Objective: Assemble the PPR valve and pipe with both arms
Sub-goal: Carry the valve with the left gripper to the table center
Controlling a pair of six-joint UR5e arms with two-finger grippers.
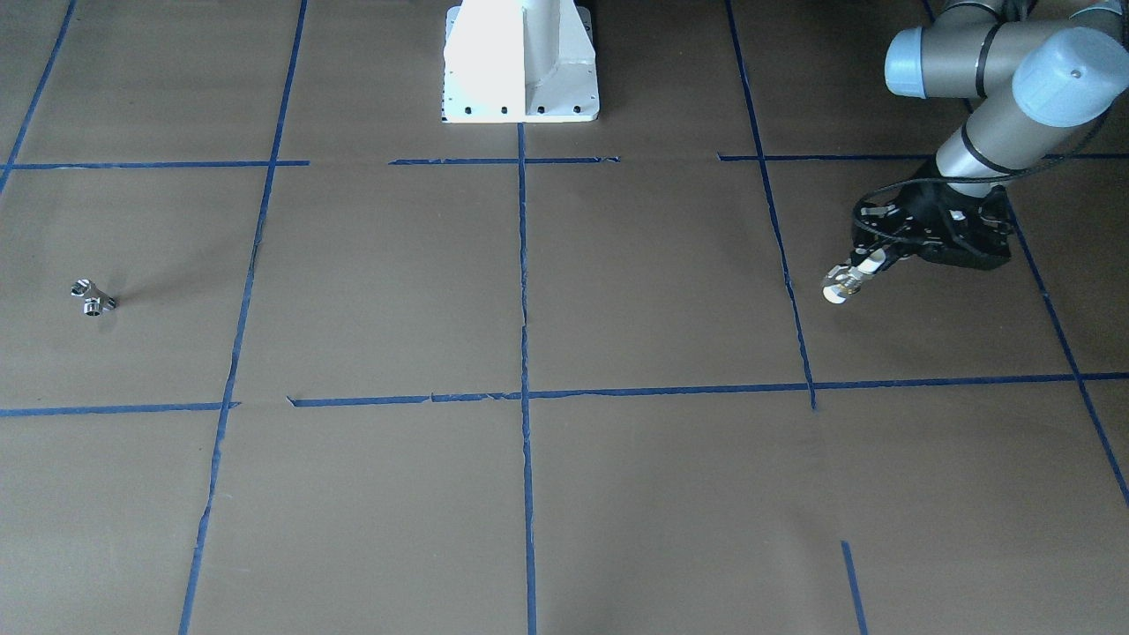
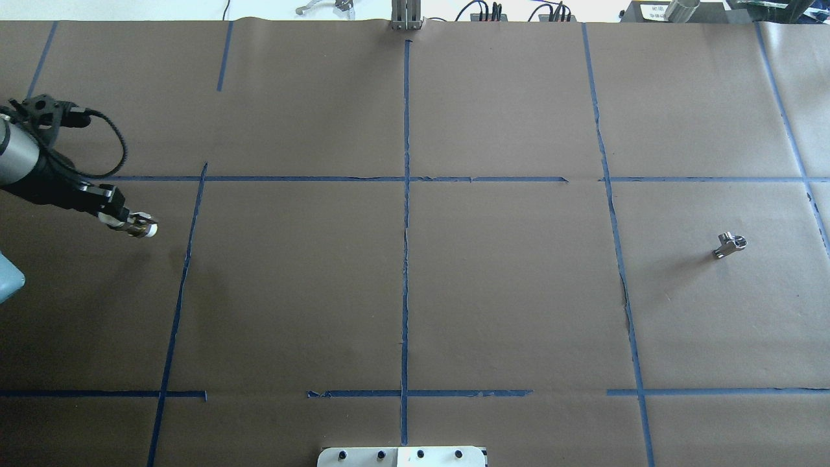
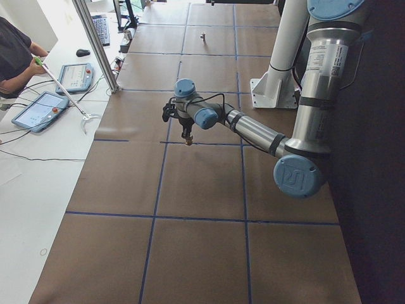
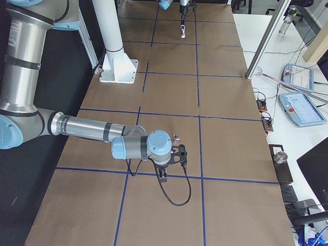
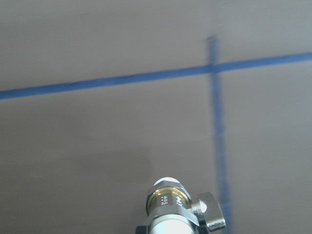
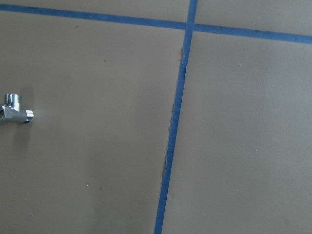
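Presently left claw [image 1: 869,263] clamped the PPR valve [image 1: 838,287] by one end, above desk [image 1: 617,309]; pipe [image 1: 93,298] lay loose near right claw [image 4: 163,177]. End-hold might let valve twist during mating.

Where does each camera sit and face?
Front: across table, facing white pedestal; left hand holds white-ended brass valve.
Overhead: behind pedestal, looking down; left hand.
Exterior left: table end; left arm near.
Exterior right: opposite end; right arm near.
Left wrist: down onto valve.
Right wrist: down onto chrome T-shaped pipe.
Shared: front, overhead show both parts.
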